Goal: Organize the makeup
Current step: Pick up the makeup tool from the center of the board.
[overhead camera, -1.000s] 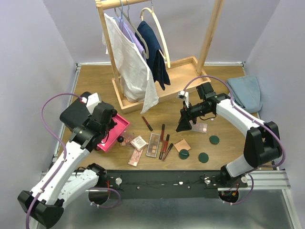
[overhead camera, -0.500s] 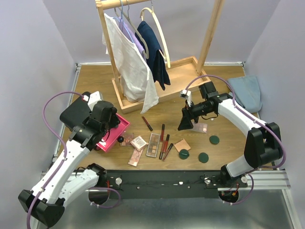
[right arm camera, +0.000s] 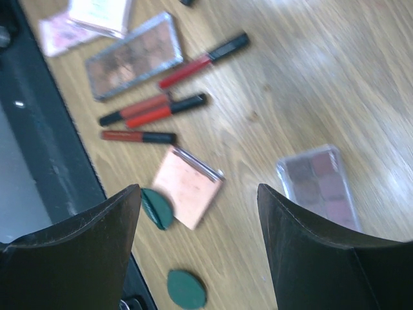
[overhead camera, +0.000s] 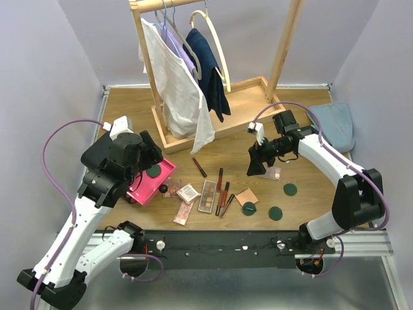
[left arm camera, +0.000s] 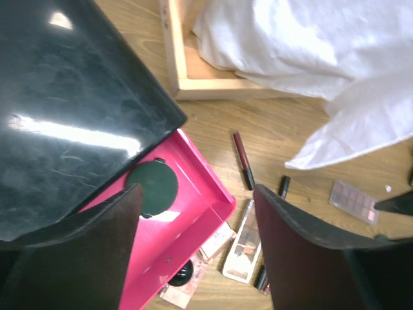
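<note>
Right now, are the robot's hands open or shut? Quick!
Left hand: open, empty, above the green disc in the pink drawer.
Right hand: open, holding nothing.

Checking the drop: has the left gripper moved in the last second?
Yes. The left gripper has risen and opened over the pink drawer, leaving a green disc lying in it.

The left gripper (left arm camera: 195, 206) hangs with jaws spread wide over the pink drawer (left arm camera: 211, 191). A round dark-green disc (left arm camera: 152, 188) lies flat in the drawer, at the edge of the black case (left arm camera: 71, 110). Beyond the drawer, a slim dark-red tube (left arm camera: 243, 159) and an eyeshadow palette (left arm camera: 246, 240) lie on the table (left arm camera: 213, 132).
</note>
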### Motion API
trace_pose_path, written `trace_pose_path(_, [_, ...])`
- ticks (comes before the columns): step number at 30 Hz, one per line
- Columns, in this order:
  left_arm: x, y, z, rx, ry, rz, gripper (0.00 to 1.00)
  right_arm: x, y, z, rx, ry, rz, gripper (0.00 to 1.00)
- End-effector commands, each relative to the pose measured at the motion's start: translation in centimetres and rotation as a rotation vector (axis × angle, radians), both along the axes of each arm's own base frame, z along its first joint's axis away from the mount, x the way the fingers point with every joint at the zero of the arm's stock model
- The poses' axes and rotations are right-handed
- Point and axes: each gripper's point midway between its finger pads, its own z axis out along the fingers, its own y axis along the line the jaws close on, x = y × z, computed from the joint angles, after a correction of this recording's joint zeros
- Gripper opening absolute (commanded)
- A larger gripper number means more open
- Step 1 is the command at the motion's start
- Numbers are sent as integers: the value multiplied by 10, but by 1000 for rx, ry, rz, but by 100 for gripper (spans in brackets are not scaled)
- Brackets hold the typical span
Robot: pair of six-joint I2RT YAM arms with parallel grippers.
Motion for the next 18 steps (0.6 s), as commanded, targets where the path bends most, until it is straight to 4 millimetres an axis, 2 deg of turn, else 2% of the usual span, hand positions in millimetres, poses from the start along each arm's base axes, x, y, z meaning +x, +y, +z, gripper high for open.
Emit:
trace_pose_path(1, [-3, -15, 7, -51, -36, -92, 82, 5, -29, -5, -161, -34, -41, 81])
trace_pose_path(6, [-6, -20, 15, -81, -68, -123, 90, 3, -57, -16, -291, -17, -93, 81])
trace_pose_path(8, [-6, -24, 20, -91, -83, -144, 90, -1, -66, -22, -325, 2, -116, 81])
trace_pose_path(18, [-5, -41, 36, -155, -131, -219, 95, -9, -117, -33, -373, 117, -238, 76])
